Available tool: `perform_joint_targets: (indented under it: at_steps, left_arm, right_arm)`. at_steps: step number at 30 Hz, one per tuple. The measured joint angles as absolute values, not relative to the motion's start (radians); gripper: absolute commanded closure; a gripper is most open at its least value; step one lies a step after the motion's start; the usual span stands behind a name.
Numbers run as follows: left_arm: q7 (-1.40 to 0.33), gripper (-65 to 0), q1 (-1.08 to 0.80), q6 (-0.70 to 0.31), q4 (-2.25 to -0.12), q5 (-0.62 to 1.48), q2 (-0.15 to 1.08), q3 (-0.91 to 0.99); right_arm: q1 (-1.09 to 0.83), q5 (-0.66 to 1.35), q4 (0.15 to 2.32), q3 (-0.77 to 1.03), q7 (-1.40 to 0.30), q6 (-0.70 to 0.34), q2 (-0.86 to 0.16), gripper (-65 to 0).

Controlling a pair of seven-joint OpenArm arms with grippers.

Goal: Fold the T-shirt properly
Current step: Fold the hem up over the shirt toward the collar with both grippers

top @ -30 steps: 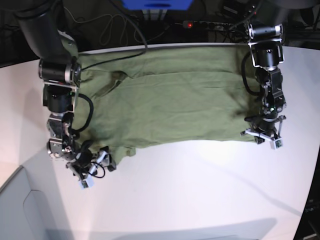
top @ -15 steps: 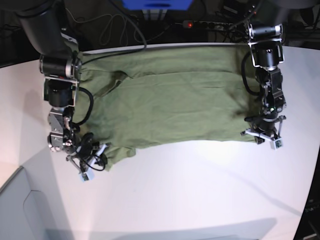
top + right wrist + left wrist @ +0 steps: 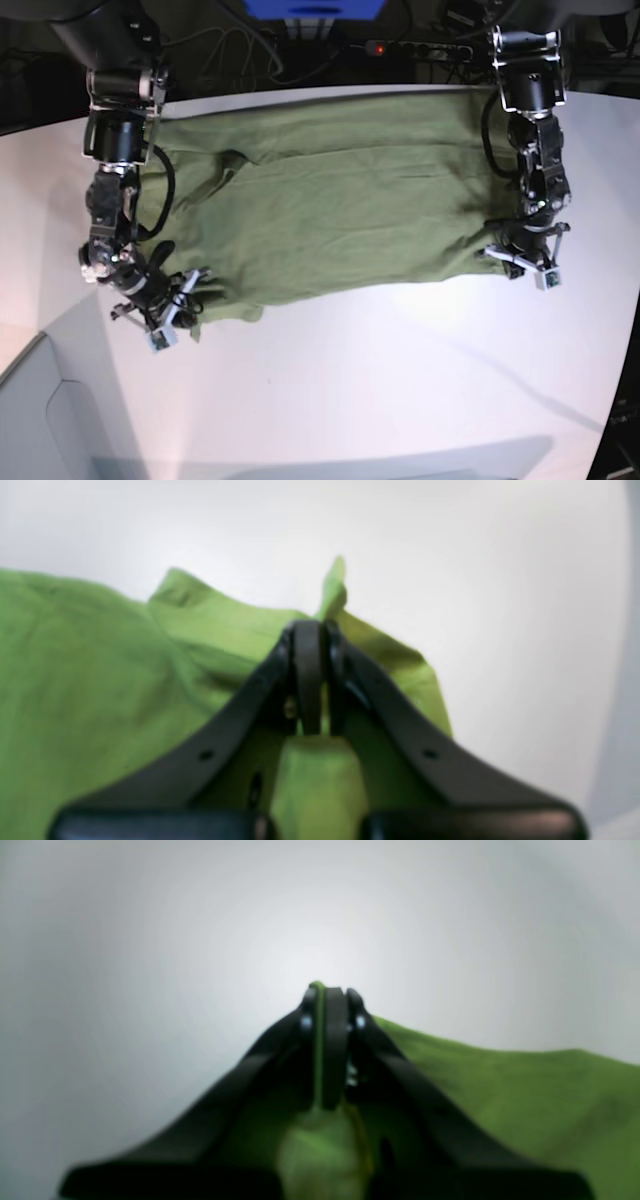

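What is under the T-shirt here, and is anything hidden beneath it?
The T-shirt lies spread on the white table, with bare tabletop around it. The left gripper and right gripper each pinch its near edge. Anything beneath the cloth is covered and cannot be seen.

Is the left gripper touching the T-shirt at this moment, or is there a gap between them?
Touching. In the left wrist view the left gripper is shut on a thin green edge of the T-shirt, with cloth visible between its fingers.
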State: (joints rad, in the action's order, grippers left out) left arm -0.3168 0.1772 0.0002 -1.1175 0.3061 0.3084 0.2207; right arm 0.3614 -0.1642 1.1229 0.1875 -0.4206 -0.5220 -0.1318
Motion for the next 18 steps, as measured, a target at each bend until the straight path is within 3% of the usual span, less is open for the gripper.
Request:
perform_joint_targets:
  at_steps: [10, 18]
  left_arm:
    - [-0.317, 0.0, 0.072, -0.001, -1.311, 0.309, 0.308, 0.221]
    - [-0.314, 0.0, -0.043, -0.001, -1.442, 0.308, 0.311, 0.223]
  right_arm:
    - [0.155, -0.157, 1.441, 0.215, -0.463, -0.522, -0.126, -0.1]
    - [0.049, -0.160, 1.489, 0.265, -0.468, -0.522, -0.131, -0.1]
